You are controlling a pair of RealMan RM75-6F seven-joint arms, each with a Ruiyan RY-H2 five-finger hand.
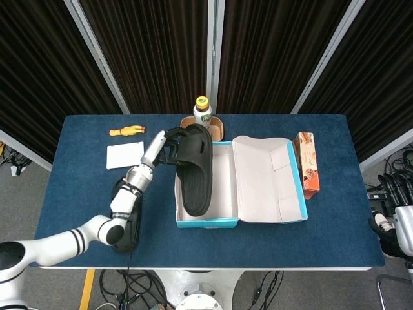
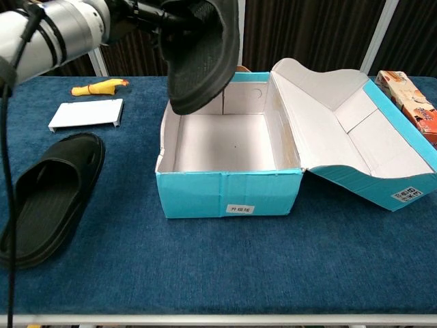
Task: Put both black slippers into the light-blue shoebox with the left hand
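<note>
My left hand (image 1: 165, 145) (image 2: 153, 11) grips one black slipper (image 1: 195, 173) (image 2: 200, 56) by its strap end. The slipper hangs tilted in the air above the left side of the open light-blue shoebox (image 1: 204, 223) (image 2: 229, 193). The other black slipper (image 2: 46, 198) (image 1: 129, 227) lies flat on the blue table, left of the box, partly hidden by my left arm in the head view. At the far right edge of the head view my right hand (image 1: 395, 227) hangs beside the table, open and empty.
A drink bottle (image 1: 202, 111) stands in a tan holder behind the box. A white flat card (image 2: 87, 114) and a small yellow toy (image 2: 100, 87) lie at the back left. An orange carton (image 1: 306, 163) sits right of the box's open lid (image 1: 268, 181).
</note>
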